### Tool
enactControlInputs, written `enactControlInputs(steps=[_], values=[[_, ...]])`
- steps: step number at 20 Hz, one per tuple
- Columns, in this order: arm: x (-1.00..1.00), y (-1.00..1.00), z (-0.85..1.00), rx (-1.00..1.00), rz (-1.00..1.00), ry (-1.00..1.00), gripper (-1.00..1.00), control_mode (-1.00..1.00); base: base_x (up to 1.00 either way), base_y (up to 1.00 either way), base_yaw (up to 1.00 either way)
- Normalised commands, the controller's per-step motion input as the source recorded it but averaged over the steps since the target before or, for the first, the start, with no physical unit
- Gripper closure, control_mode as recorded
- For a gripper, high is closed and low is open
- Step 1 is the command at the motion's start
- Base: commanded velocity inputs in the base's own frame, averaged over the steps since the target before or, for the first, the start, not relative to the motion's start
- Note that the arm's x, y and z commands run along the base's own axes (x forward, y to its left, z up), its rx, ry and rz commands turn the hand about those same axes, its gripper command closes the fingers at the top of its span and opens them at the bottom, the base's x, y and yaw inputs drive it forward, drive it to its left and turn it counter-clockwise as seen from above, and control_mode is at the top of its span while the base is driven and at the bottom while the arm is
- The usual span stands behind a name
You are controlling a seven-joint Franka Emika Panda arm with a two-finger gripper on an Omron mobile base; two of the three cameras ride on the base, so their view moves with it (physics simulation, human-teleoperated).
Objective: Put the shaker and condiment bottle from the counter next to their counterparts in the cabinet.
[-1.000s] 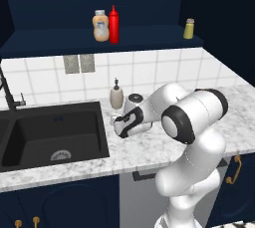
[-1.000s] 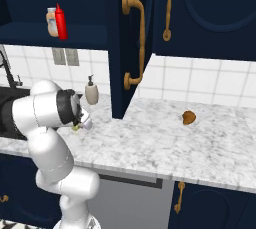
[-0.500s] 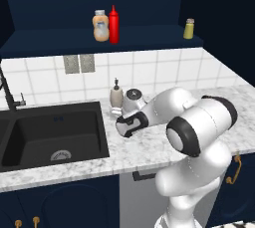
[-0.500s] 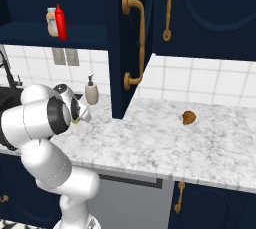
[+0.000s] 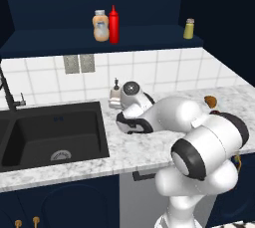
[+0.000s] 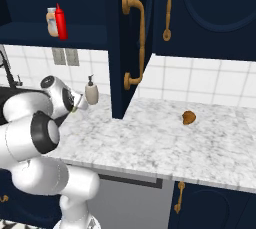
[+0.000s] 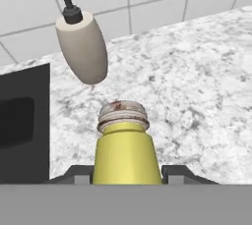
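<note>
Gripper clamped on shaker just above the counter near the pump dispenser; red bottle stands on cabinet shelf beside orange-beige bottle.

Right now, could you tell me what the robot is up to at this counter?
The hand is shut on the shaker, the small yellow one with the tan cap, just over the counter near the beige pump dispenser and the black sink. The red condiment bottle already stands on the cabinet shelf beside the orange-beige bottle. The pale yellow shaker with a grey cap waits at the shelf's right end.
</note>
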Motion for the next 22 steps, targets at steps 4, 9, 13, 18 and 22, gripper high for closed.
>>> enactControlInputs(steps=[4, 9, 13, 18, 22], values=[[0.00, 0.00, 0.64, -0.17, 0.00, -0.14, 1.00, -1.00, 0.00, 0.00, 0.00], [-0.01, 0.00, 0.56, -0.20, 0.00, -0.17, 1.00, -1.00, 0.00, 0.00, 0.00], [-0.18, 0.00, 0.37, -0.23, 0.00, -0.26, 1.00, -1.00, 0.00, 0.00, 0.00], [-0.25, 0.00, 0.34, -0.15, 0.00, -0.28, 1.00, -1.00, 0.00, 0.00, 0.00], [-0.31, -0.12, 0.26, -0.10, 0.00, -0.25, 1.00, -1.00, 0.00, 0.00, 0.00]])
